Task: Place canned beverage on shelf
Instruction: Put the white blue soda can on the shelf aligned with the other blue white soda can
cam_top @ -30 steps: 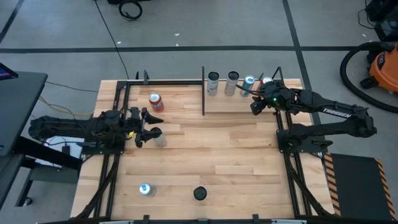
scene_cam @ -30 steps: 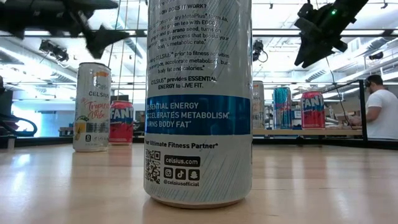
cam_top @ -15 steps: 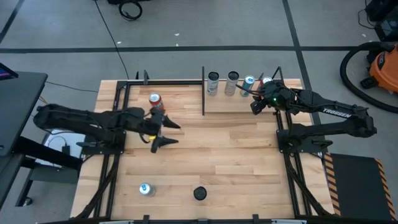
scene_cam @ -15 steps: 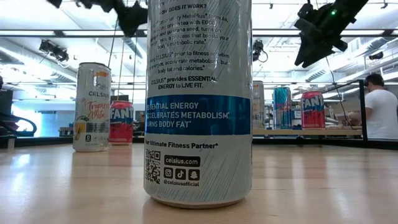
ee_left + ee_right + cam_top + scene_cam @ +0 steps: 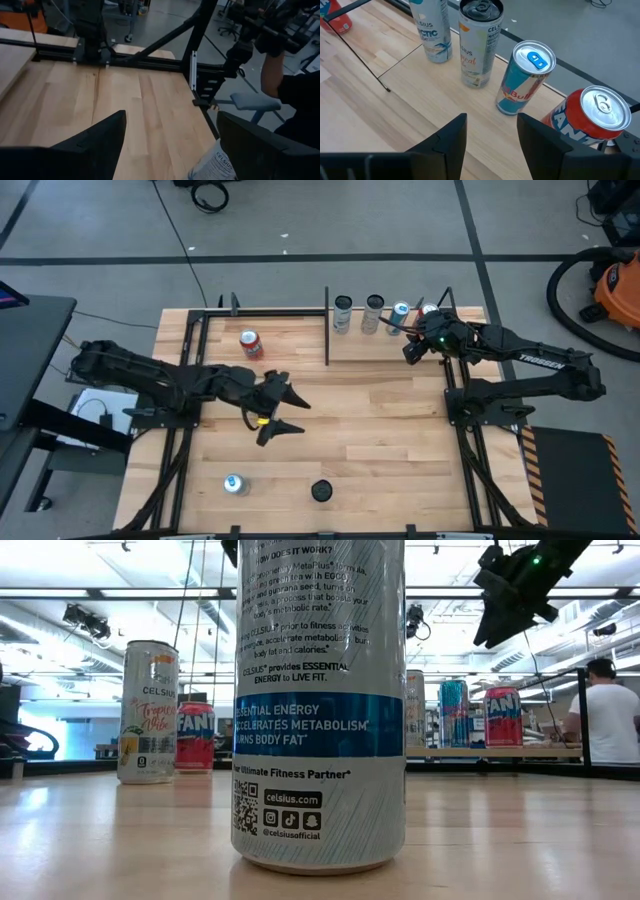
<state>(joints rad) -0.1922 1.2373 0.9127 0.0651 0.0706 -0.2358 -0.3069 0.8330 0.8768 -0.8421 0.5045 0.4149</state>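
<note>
Four cans already stand on the shelf at about one o'clock on the table, but the red can at eleven o'clock and two cans near six o'clock wait. My left gripper hangs mid-table, fingers spread, holding nothing. My right gripper hovers by the shelf cans, fingers apart and empty.

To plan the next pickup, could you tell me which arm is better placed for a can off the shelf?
Probably left: left gripper, fingers open, hovers near the black-topped can; right gripper is over the shelf.
</note>
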